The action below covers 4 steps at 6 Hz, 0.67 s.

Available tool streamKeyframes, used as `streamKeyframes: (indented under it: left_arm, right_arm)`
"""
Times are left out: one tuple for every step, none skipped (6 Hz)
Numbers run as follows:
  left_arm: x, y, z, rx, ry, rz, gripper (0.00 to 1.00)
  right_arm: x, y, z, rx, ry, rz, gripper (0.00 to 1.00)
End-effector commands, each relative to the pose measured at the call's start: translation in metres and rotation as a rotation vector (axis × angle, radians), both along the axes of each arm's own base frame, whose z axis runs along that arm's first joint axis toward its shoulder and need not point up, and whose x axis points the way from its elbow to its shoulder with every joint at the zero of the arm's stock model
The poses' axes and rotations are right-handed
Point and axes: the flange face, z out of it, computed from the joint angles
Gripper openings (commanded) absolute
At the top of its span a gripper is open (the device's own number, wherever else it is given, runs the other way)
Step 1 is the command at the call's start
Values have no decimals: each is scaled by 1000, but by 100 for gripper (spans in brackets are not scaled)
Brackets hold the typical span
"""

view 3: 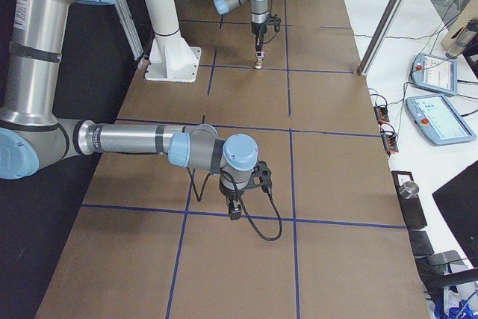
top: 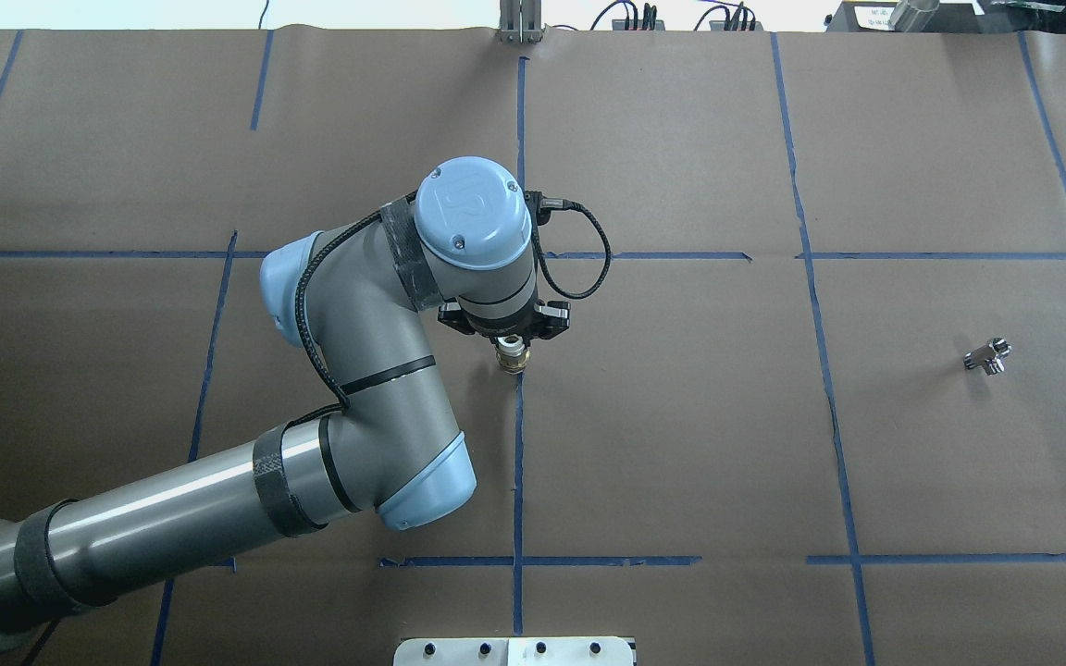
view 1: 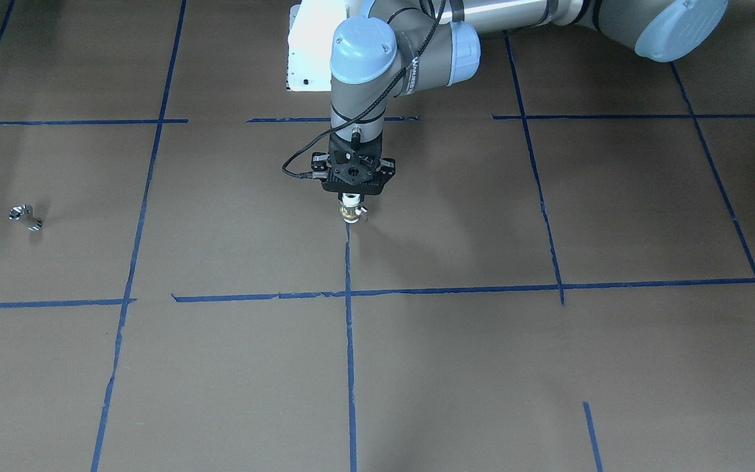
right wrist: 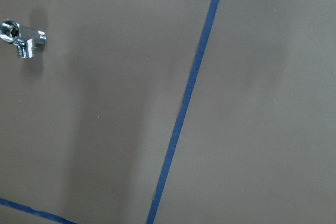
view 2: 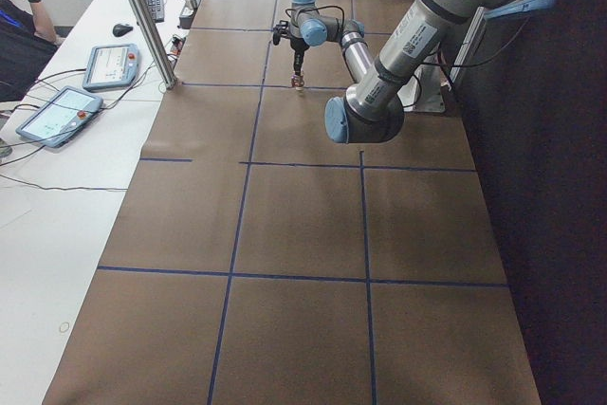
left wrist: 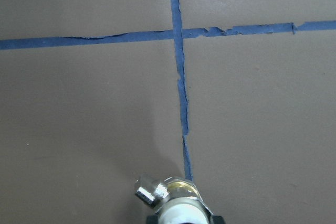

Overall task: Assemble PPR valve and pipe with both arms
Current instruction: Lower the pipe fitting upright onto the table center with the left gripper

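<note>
My left gripper (view 1: 351, 199) points straight down over the middle of the table and is shut on the PPR valve (view 1: 350, 211). The valve hangs upright just above the brown paper, over a blue tape line. In the overhead view the valve (top: 512, 356) shows below the left gripper (top: 512, 342). In the left wrist view the valve (left wrist: 177, 203) shows its white end, brass collar and side stub. The chrome pipe (top: 987, 355) lies alone far to the robot's right, also in the front view (view 1: 25, 217) and right wrist view (right wrist: 22, 38). My right gripper (view 3: 234, 208) shows only in the exterior right view; I cannot tell its state.
Blue tape lines (top: 518, 462) divide the brown paper table. The white robot base plate (view 1: 305, 46) sits at the robot's edge. Teach pendants (view 3: 437, 117) and cables lie on the side bench. A metal post (view 2: 142, 16) stands at the far edge.
</note>
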Motion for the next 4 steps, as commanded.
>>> streamKeyframes:
  left_arm:
    - [0,-1,2,0,-3,0,32]
    - [1,-1,2,-1,-4,1,50]
    - [1,-2,5,6,-12,-9,89]
    - [17,13,7,69,-41,-41,100]
  right_arm:
    - [0,0,0,0,0,0,100]
    - [0,0,0,-1,0,1,100]
    - [0,0,0,-1,0,1,100]
    - [0,0,0,-1,0,1,100]
